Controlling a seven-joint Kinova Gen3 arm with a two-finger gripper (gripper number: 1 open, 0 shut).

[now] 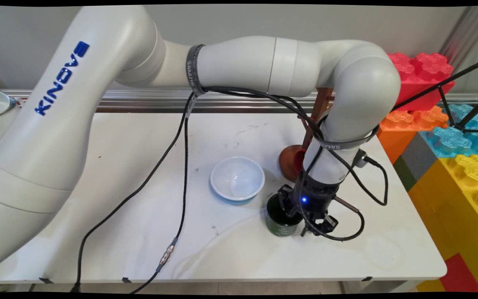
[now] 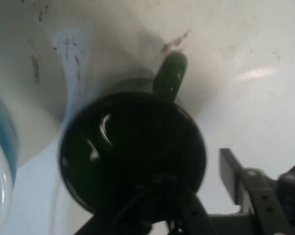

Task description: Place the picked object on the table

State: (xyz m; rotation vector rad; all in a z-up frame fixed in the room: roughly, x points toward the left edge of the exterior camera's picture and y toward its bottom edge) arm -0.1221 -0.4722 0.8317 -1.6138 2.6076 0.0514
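Hanging low over the white worktop (image 1: 139, 232), your pincer (image 1: 305, 218) straddles the rim of a dark green mug (image 1: 279, 224), which stands upright toward the worktop's near right. From the hand camera you see one finger (image 2: 174, 196) down inside the mug's (image 2: 130, 156) mouth and the other (image 2: 233, 169) outside its wall, spread apart with a gap between the outer finger and the mug, so nothing is pinched. The mug's handle (image 2: 170, 76) points away from the fingers, toward the top of that view. Just left of the mug sits a white bowl with a blue outside (image 1: 237, 179), open side up and close to the mug without touching it. Behind the wrist you can make out a brown wooden stand with a round base (image 1: 291, 162), partly hidden by the arm. Black cables (image 1: 185, 166) droop from the arm across the worktop. Big coloured toy blocks (image 1: 442, 124) are stacked off the right edge.
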